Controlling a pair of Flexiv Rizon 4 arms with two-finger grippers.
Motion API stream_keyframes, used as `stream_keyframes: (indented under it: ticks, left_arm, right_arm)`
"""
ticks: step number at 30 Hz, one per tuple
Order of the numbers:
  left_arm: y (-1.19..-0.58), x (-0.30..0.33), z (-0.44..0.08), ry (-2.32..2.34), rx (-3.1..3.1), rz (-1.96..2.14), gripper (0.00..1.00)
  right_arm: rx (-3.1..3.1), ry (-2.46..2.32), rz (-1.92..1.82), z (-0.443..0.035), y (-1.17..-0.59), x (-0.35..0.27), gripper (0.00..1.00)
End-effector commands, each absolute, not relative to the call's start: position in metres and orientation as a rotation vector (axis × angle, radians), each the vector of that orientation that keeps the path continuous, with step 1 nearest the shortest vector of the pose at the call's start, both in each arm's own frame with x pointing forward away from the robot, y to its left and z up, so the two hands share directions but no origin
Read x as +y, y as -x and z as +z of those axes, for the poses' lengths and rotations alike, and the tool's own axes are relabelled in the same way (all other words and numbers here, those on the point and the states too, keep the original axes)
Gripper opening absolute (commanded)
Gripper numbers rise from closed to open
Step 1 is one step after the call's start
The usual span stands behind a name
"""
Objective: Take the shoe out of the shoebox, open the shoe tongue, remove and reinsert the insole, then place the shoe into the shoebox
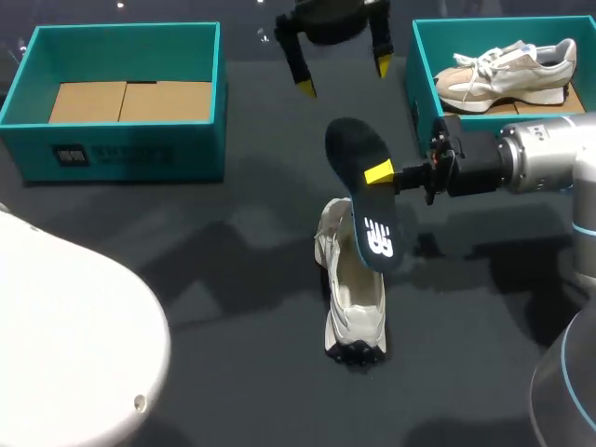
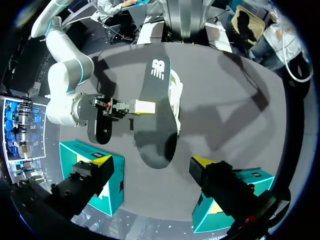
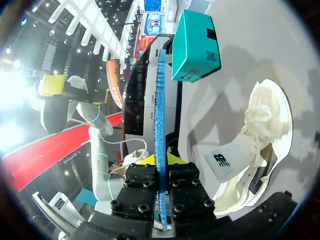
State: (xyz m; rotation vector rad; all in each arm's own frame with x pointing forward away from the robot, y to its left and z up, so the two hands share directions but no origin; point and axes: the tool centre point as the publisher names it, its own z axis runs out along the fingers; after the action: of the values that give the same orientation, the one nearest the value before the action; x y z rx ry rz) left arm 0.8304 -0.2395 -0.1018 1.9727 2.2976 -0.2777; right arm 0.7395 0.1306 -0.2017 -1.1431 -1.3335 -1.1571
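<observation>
My right gripper (image 1: 380, 174) is shut on the dark insole (image 1: 369, 200), gripping its edge and holding it tilted in the air above the white shoe (image 1: 352, 289). The shoe lies on the table, tongue pulled open. In the right wrist view the insole (image 3: 160, 115) stands edge-on between the gripper's (image 3: 161, 159) fingers, with the shoe (image 3: 257, 135) beside it. My left gripper (image 1: 343, 76) hangs open, high over the table's far side and touching nothing. From its wrist view the gripper (image 2: 151, 161) looks down on the insole (image 2: 152, 115), the shoe (image 2: 175, 92) and the right gripper (image 2: 145, 106).
A teal shoebox (image 1: 121, 140) with cardboard inside stands at the far left. Another teal shoebox (image 1: 416, 70) at the far right holds a second white shoe (image 1: 507, 73). A white rounded arm cover (image 1: 65, 335) fills the near left corner.
</observation>
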Motion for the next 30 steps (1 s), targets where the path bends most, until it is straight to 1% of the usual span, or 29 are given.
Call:
stream_keyframes:
  ticks: [1, 22, 24, 30]
  left_arm:
    - [-0.836, -0.246, -0.104, -2.223, 2.558, 0.183, 1.0]
    - [-0.833, -0.249, -0.108, -2.211, 2.572, 0.078, 1.0]
    - [-0.832, -0.246, -0.107, -2.184, 2.545, 0.029, 1.0]
    - [-0.823, -0.228, -0.107, -2.062, 2.324, -0.337, 1.0]
  right_arm:
    - [-1.333, 1.146, -1.159, -0.202, -0.739, 0.132, 0.0]
    - [-1.333, 1.146, -1.159, -0.202, -0.739, 0.132, 0.0]
    - [-1.333, 1.146, -1.159, -0.202, -0.739, 0.132, 0.0]
    - [-1.333, 1.146, -1.159, -0.202, -0.739, 0.132, 0.0]
